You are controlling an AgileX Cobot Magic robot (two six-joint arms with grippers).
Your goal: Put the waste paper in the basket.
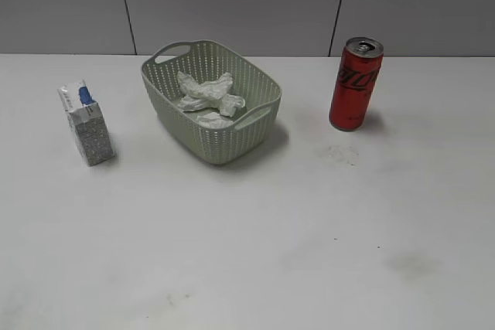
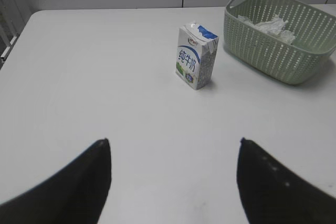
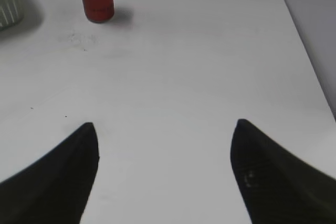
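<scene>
- Crumpled white waste paper [image 1: 207,94] lies inside the pale green perforated plastic basket [image 1: 255,130], which sits on the white desk [image 1: 255,245] at about 12 o'clock of the exterior view.
- A small white-and-blue milk carton [image 1: 85,123] stands upright at the basket's 9 o'clock, apart from it.
- A tall red drink can [image 1: 356,83] stands upright at the basket's 3 o'clock, well apart.
- Left tool [image 2: 173,142]: released, fingers spread wide above bare desk, holding nothing.
- Right tool [image 3: 164,124]: likewise released and empty, the can at its 11 o'clock.

Left gripper [image 2: 173,182], right gripper [image 3: 165,171]: black, tapered pointed fingertips, matte.
</scene>
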